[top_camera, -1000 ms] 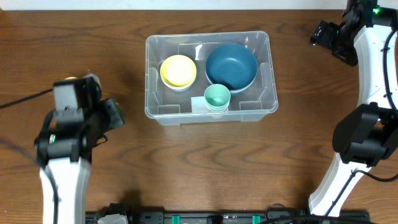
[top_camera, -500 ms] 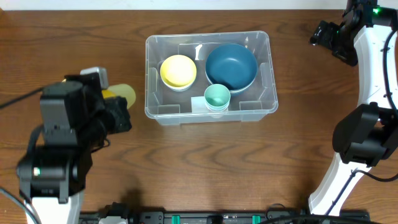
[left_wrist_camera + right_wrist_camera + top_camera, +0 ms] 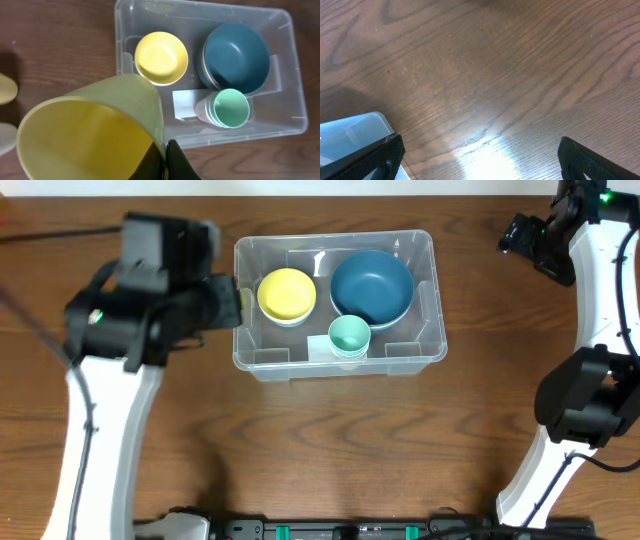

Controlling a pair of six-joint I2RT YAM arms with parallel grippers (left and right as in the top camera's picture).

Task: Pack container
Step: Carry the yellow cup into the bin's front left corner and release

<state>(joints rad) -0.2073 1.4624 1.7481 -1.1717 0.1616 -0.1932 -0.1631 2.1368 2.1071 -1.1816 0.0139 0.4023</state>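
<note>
Over the left wall of the container (image 3: 340, 366), a yellow cup (image 3: 100, 125) is pinched in the left end effector (image 3: 161, 159); the right end effector (image 3: 480, 155) is spread wide, empty. Released here, the cup could be struck against that wall and tipped onto the counter (image 3: 320, 450).

We see a brown wood-grain surface (image 3: 330, 440). In the left wrist view a yellowish shape (image 3: 6, 88) and a whitish shape (image 3: 5, 139) lie on it, both cropped.

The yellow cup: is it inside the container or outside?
Outside. The left hand holds the cup, tilted, just off the container's left wall.
</note>
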